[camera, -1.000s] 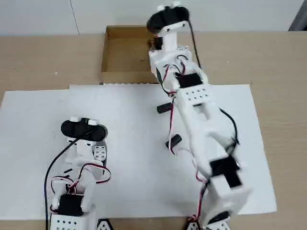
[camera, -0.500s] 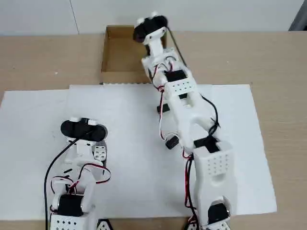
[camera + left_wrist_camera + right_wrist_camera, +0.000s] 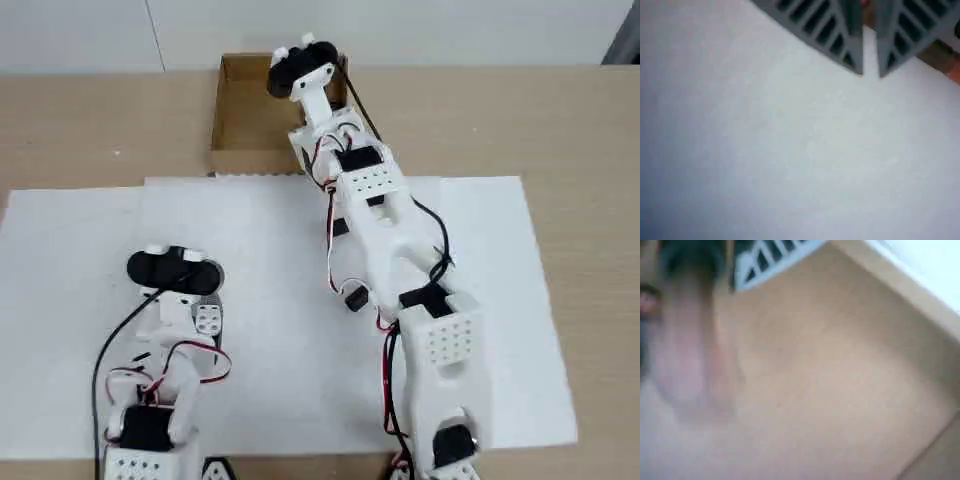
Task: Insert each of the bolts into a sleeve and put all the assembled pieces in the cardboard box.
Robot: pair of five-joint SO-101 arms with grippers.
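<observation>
The cardboard box [image 3: 240, 115] stands open at the table's far edge. My right gripper [image 3: 300, 75] hangs over its right half, pointing down inside it. In the right wrist view the right gripper [image 3: 730, 285] is just above the box floor [image 3: 840, 390], open and letting go of a blurred dark sleeve [image 3: 690, 260] with a pinkish bolt [image 3: 690, 350] sticking out. Two black pieces [image 3: 340, 228] [image 3: 352, 298] lie on the white paper, partly hidden under the right arm. My left gripper [image 3: 180, 290] rests low at the near left. Its fingers [image 3: 860, 65] are shut over bare paper.
A large white paper sheet [image 3: 260, 330] covers the wooden table [image 3: 90, 120] between the arms and the box. The box wall [image 3: 900, 285] rises close beside the right gripper. The right arm stretches across the sheet's middle.
The right arm has swung left and stretched out, carrying its gripper from the box's right edge to over the box's inside. The left arm has kept still.
</observation>
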